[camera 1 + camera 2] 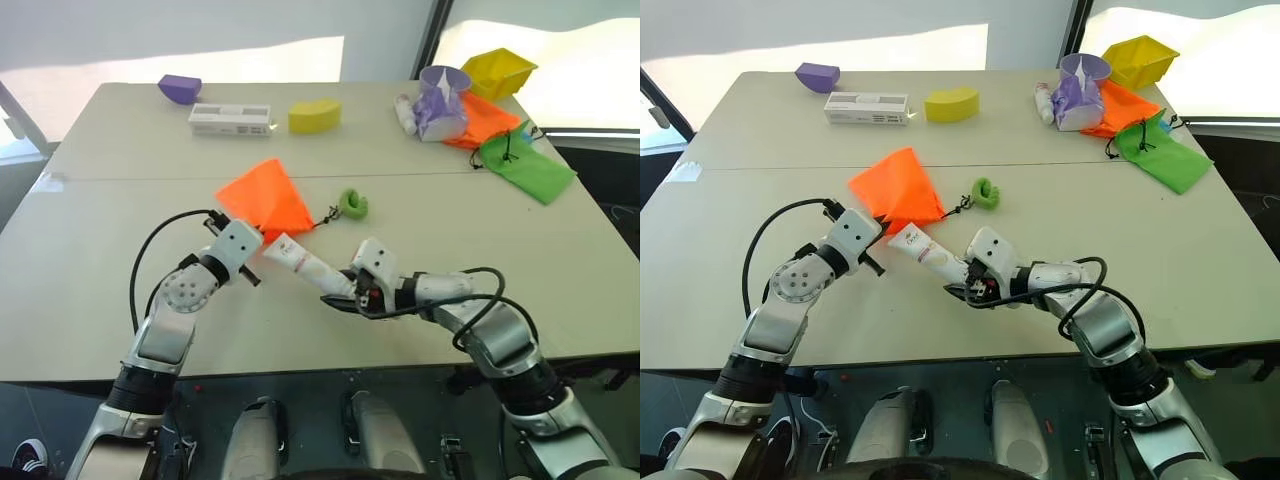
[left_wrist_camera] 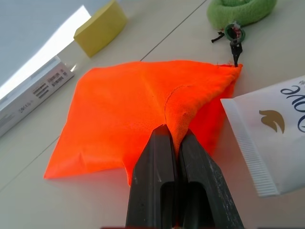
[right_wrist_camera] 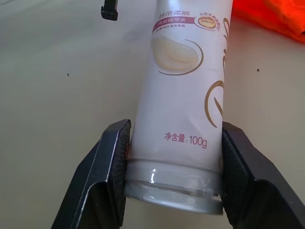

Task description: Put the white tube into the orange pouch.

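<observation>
The left end effector (image 1: 250, 262) was clamped shut on a fold of the orange pouch (image 1: 265, 202), pinching the fabric at the pouch's near edge and lifting that edge off the counter (image 1: 100, 260). The pouch's black cord ran to a green ring (image 1: 352, 205) lying just beside it. The right end effector (image 1: 345, 292) gripped the white tube (image 1: 300, 262) near its cap end, one black finger (image 3: 102, 176) pressed on each side. The tube slanted up toward the pouch, its flat crimped end just beside the pinched fabric and the left end effector; whether it touched the cloth could not be told. At the far side of the counter lay a white box (image 1: 230, 119), a yellow block (image 1: 314, 115), a purple dish (image 1: 179, 88), a second orange pouch (image 1: 488, 119) and a green pouch (image 1: 525, 165).
</observation>
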